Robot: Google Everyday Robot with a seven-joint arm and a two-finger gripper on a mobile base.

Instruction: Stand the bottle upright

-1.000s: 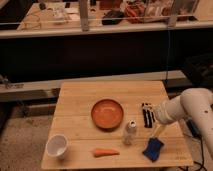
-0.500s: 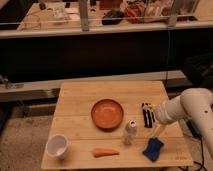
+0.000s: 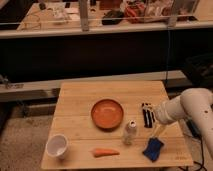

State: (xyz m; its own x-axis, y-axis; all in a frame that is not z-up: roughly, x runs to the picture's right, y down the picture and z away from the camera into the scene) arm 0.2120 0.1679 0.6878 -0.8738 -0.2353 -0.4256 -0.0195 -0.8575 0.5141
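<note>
The small pale bottle (image 3: pixel 130 132) stands upright on the wooden table (image 3: pixel 80 97), just below and right of the orange bowl (image 3: pixel 107 113). My gripper (image 3: pixel 146 116) hangs over the table to the right of the bottle, apart from it, with its dark fingers pointing toward the camera side. Nothing shows between the fingers. The white arm (image 3: pixel 192 107) reaches in from the right edge.
A white cup (image 3: pixel 57 146) sits at the table's front left. A carrot (image 3: pixel 105 152) lies at the front middle. A blue cloth or sponge (image 3: pixel 153 148) lies at the front right, under the arm. A dark counter with clutter runs behind.
</note>
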